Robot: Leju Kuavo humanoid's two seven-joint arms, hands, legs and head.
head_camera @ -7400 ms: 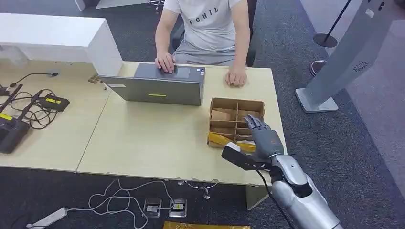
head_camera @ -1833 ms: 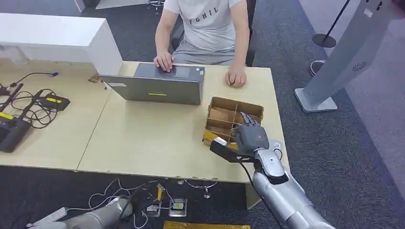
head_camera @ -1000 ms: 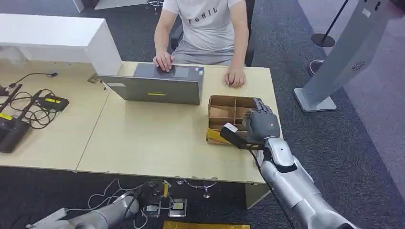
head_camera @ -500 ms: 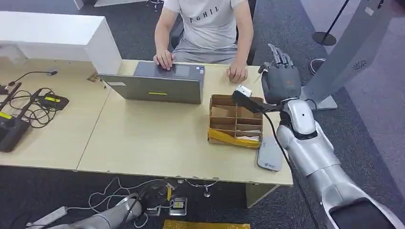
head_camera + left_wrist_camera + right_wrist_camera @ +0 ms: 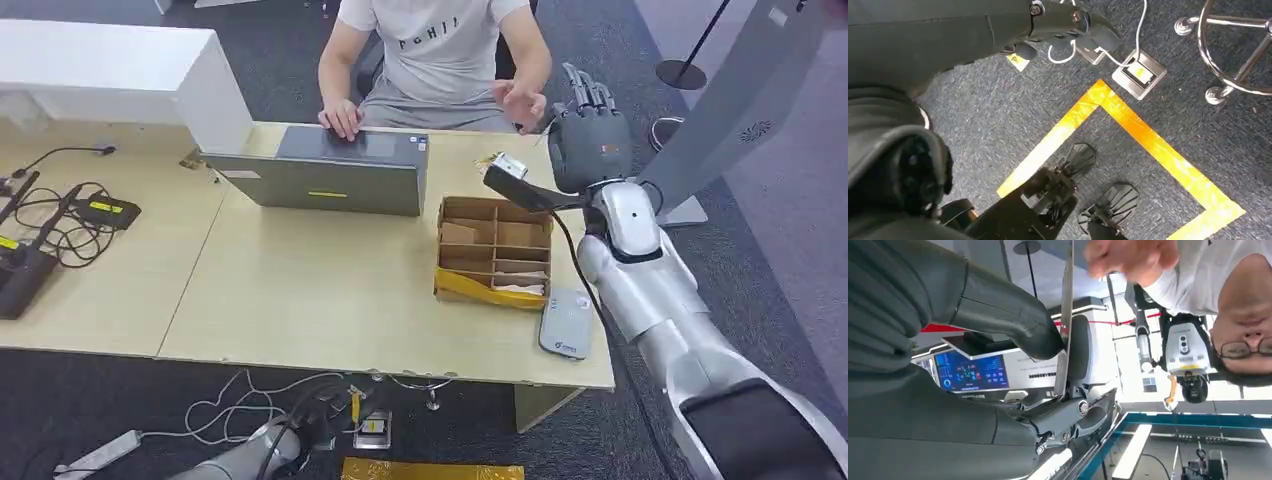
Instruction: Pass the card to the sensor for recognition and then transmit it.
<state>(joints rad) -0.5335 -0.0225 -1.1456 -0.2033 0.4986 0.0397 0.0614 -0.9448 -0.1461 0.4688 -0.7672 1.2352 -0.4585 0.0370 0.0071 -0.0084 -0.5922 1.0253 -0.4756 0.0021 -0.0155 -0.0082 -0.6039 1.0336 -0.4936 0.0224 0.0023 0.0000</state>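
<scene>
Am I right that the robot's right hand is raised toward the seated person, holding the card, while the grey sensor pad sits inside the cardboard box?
Not quite. The grey sensor pad lies on the table beside the cardboard box, not inside it, as the head view shows. The right hand is indeed raised toward the person, holding the card.

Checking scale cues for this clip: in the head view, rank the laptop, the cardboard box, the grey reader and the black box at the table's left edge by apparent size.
1. Laptop, clearly largest.
2. Cardboard box.
3. Black box, though the picture's edge cuts it off, so its full extent is unsure.
4. Grey reader, smallest; it lies nearest the camera, which if anything enlarges it.
</scene>
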